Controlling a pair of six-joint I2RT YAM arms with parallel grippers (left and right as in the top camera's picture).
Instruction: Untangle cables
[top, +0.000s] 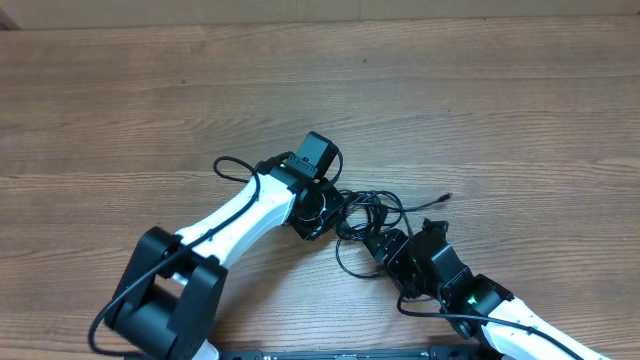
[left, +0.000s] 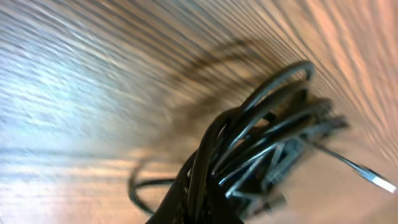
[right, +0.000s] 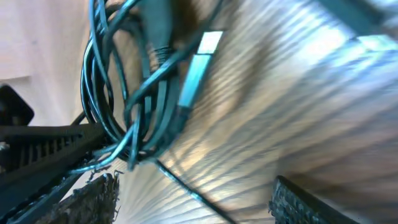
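Observation:
The cables (top: 372, 213) hang as one black tangle above the wooden table, between my two grippers. My left gripper (top: 326, 210) comes in from the left, and in the left wrist view it (left: 205, 210) is shut on a bundle of cable strands (left: 261, 130) that fans out ahead of it. A silvery tip (left: 378, 182) sticks out to the right. My right gripper (top: 386, 244) sits at the tangle's lower right. It (right: 199, 202) is open wide, with one thin strand (right: 186, 186) running between its fingers (right: 93, 198). The knot (right: 121, 93) and two plug ends (right: 198, 73) lie beyond.
One loose cable end (top: 445, 198) points right of the tangle. The left arm's own black wire (top: 228, 166) loops beside its wrist. Bare wood table (top: 450, 100) stretches behind and to both sides.

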